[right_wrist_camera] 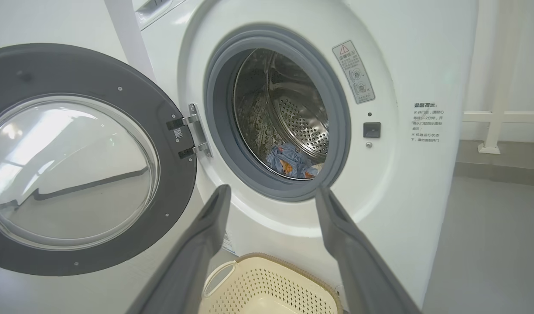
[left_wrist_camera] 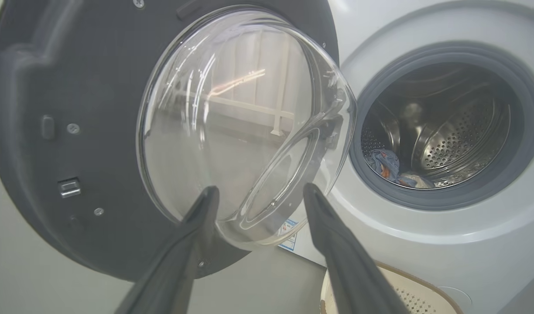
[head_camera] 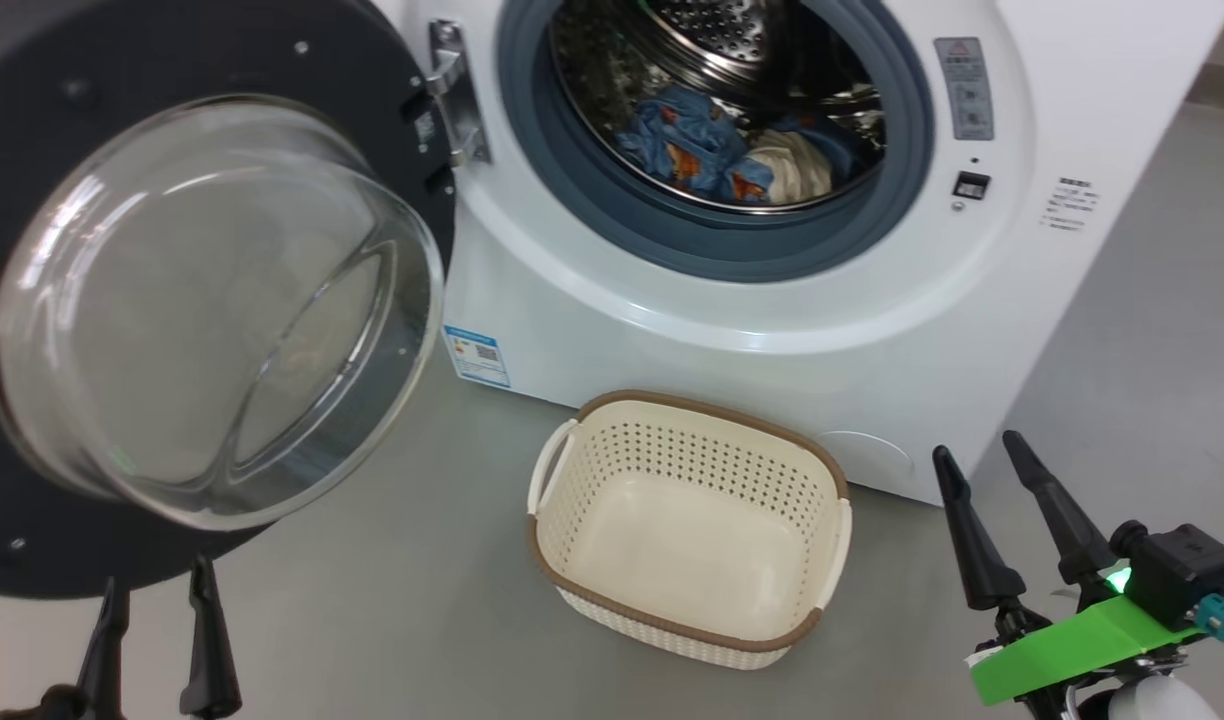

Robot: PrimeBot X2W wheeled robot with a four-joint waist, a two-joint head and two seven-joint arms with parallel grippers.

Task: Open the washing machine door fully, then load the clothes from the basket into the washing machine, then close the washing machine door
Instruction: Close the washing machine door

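Head view: washing machine door [head_camera: 32, 70] swung wide at left of washing machine [head_camera: 772, 320]. Clothes [head_camera: 722, 155] lie in steel drum [head_camera: 732, 40]. Basket [head_camera: 672, 402] on floor [head_camera: 392, 580] before machine, nothing inside. Judged: opening and loading done, closing door left. Left gripper [head_camera: 160, 578] just below door's black rim, jaws spread wide, holding nothing, contact with door unclear. Right gripper [head_camera: 977, 447] near basket, jaws wide, holding nothing.

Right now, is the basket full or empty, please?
Empty: the basket shows its bare floor; the clothes lie in the drum.

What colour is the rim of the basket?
Brown, on a cream-white basket; the head view shows it best.
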